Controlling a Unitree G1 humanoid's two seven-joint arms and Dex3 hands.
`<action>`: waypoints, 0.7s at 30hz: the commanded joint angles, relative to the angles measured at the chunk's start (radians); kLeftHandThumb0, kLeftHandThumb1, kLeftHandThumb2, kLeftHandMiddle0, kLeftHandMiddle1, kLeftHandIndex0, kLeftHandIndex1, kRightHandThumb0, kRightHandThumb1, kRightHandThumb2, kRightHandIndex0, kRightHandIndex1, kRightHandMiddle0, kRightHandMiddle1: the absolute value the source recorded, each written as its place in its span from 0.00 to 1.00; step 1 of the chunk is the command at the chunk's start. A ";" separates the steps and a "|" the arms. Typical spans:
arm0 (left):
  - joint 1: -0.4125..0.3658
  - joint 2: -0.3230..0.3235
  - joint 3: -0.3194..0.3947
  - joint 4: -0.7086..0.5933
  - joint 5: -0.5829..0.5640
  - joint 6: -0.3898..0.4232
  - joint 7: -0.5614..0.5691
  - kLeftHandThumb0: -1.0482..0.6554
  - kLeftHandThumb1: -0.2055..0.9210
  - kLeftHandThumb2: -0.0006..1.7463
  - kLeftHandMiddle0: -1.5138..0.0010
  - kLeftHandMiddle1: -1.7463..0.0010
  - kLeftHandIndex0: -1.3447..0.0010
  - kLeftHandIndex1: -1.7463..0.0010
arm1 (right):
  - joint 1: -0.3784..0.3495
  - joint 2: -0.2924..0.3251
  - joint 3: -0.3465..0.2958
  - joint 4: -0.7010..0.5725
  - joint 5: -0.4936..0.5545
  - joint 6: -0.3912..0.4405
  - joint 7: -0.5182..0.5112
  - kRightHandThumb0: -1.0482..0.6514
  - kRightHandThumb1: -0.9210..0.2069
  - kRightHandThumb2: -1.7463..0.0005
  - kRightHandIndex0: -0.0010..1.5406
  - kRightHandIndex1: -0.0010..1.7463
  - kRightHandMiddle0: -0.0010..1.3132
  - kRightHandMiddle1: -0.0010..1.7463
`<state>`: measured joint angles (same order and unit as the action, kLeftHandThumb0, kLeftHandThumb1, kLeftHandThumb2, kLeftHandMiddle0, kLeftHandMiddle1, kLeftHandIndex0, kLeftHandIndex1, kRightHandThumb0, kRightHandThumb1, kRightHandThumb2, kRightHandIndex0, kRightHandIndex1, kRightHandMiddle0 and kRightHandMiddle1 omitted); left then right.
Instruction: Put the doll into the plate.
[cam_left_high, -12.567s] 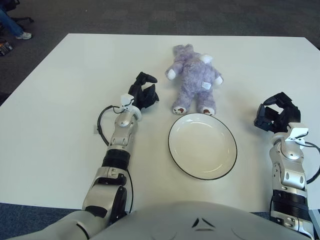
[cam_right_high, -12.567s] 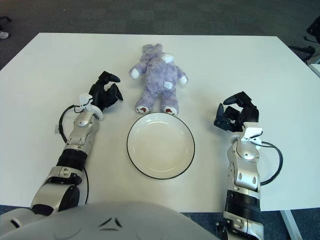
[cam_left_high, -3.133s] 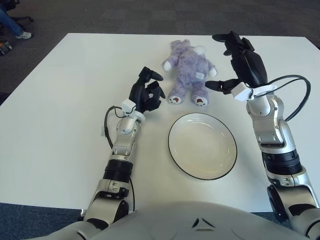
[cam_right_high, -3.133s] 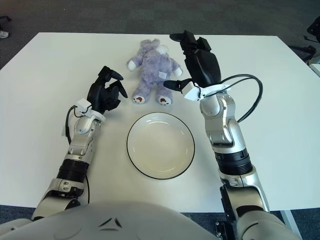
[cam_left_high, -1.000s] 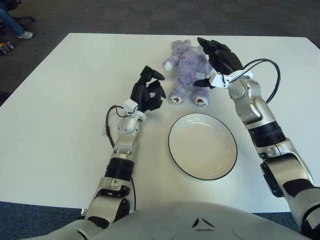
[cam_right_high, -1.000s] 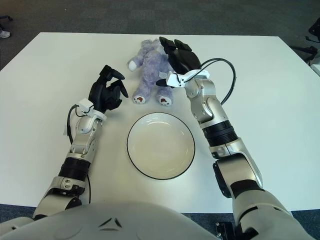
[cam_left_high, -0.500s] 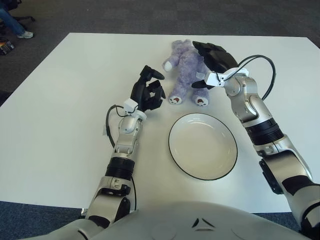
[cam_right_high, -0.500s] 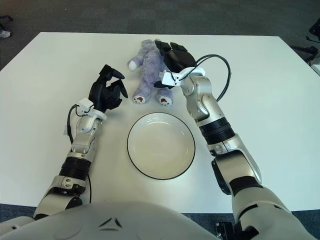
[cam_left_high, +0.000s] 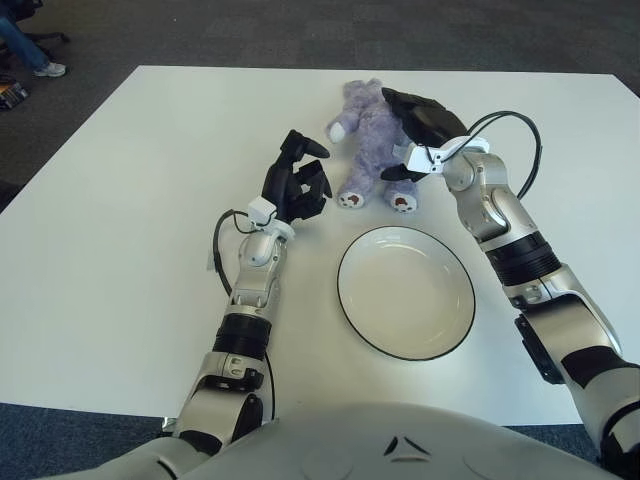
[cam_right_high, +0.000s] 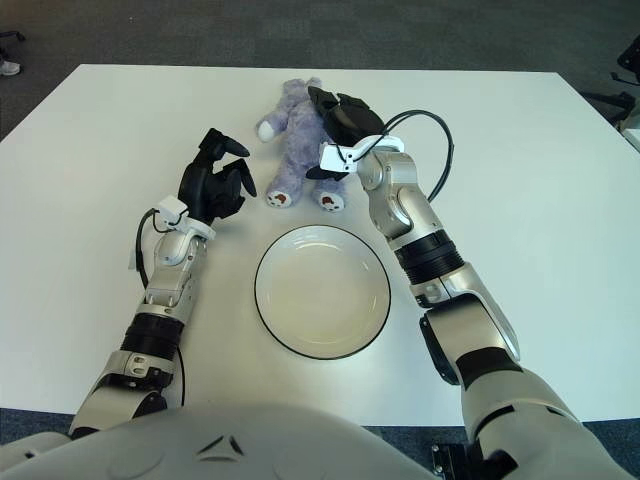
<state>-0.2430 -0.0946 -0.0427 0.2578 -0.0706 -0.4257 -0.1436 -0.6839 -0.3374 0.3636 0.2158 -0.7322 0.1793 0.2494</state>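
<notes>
Right hand (cam_left_high: 420, 120) is draping over the doll (cam_left_high: 372, 140) w/ fingers open, not yet clamping; doll is lying on the table (cam_left_high: 120, 200) behind the plate (cam_left_high: 405, 291), so close around the torso before lifting, while left hand (cam_left_high: 295, 185) is idling curled beside it.

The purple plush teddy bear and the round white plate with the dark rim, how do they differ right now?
The purple plush teddy bear is soft and fuzzy; the round white plate with the dark rim looks hard, smooth and glossy. The bear lies farther from the robot, its feet toward the plate; the plate lies nearer. The right hand is over the bear's side, while nothing touches the plate, which holds nothing. The left hand shows left of the bear. Both lie on the white table.
</notes>
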 joint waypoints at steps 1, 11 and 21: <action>0.035 -0.013 0.004 0.026 -0.004 -0.007 0.017 0.40 0.82 0.46 0.34 0.00 0.77 0.00 | -0.019 0.007 0.008 0.031 -0.008 0.021 -0.001 0.22 0.52 0.53 0.00 0.00 0.00 0.01; 0.039 -0.011 0.000 0.020 -0.001 0.005 0.014 0.39 0.81 0.47 0.33 0.00 0.76 0.00 | -0.048 0.052 0.039 0.192 -0.023 0.035 -0.092 0.25 0.54 0.50 0.06 0.03 0.00 0.00; 0.046 -0.007 -0.003 0.014 -0.007 0.004 0.004 0.39 0.81 0.47 0.32 0.00 0.76 0.00 | -0.079 0.063 0.072 0.308 -0.020 0.020 -0.165 0.31 0.60 0.46 0.01 0.23 0.00 0.00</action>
<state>-0.2397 -0.1026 -0.0444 0.2521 -0.0709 -0.4237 -0.1367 -0.7579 -0.2767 0.4194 0.4937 -0.7421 0.2072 0.0820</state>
